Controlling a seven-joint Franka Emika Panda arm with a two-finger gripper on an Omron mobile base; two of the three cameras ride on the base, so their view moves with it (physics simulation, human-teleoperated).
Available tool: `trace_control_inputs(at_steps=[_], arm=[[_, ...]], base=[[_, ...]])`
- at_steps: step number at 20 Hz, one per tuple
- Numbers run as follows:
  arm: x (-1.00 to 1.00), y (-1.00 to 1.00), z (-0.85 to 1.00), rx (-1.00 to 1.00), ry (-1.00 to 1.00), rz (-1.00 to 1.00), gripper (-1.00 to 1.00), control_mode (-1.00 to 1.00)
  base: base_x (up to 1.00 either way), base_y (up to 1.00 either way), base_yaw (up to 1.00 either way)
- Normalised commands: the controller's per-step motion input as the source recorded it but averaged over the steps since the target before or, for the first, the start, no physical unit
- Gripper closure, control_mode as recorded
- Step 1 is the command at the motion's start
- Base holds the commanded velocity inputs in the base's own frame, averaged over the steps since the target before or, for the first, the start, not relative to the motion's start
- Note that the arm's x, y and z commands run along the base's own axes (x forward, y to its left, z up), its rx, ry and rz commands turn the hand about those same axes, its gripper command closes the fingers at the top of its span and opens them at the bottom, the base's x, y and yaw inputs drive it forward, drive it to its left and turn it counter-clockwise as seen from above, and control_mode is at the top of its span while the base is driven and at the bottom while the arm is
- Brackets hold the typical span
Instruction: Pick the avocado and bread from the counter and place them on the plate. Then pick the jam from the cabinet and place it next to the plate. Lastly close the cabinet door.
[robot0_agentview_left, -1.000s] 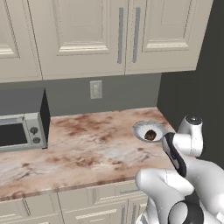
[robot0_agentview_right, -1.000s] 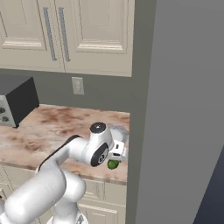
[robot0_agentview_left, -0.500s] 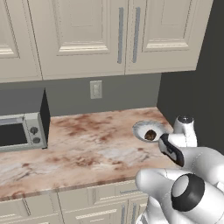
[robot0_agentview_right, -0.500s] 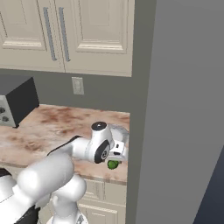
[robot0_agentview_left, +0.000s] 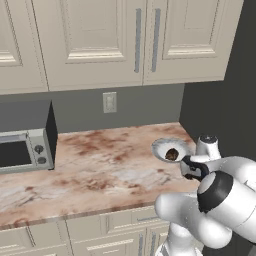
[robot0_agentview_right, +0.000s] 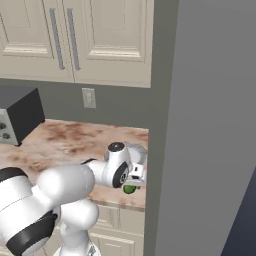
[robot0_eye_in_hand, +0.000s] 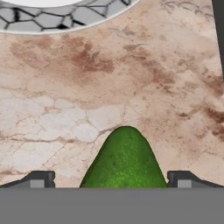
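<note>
One avocado is seen, one piece of bread, and one plate. One counter is counted, with one microwave on it and one wall outlet above it. Three wall cabinet doors are shown, and two bar handles can be made out.

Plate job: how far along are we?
Done: the dark brown lumpy bread lies on the round white grey-rimmed plate. In hand: open gripper straddles the glossy green avocado on the beige marbled counter, not yet gripped. Left: avocado to plate, jam, cabinet door; the cream wall cabinet looks shut.
</note>
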Motion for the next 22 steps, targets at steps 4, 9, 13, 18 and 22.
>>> trace_control_inputs(at_steps=[4,9,13,18,22], arm=[[0.00,-0.05,-0.37,0.00,0.02,0.01,1.00,-1.00],[0.00,-0.13,-0.37,0.00,0.03,0.02,1.00,-1.00],[-0.01,-0.08,-0.09,0.00,0.00,0.00,1.00,-1.00],[-0.24,-0.06,0.14,0.00,-0.05,0.00,1.00,-1.00],[-0.34,0.00,0.69,0.00,-0.15,0.00,1.00,-1.00]], base=[[0.00,0.00,0.00],[0.00,0.00,0.00],[0.00,0.00,0.00],[0.00,0.00,0.00],[0.00,0.00,0.00]])
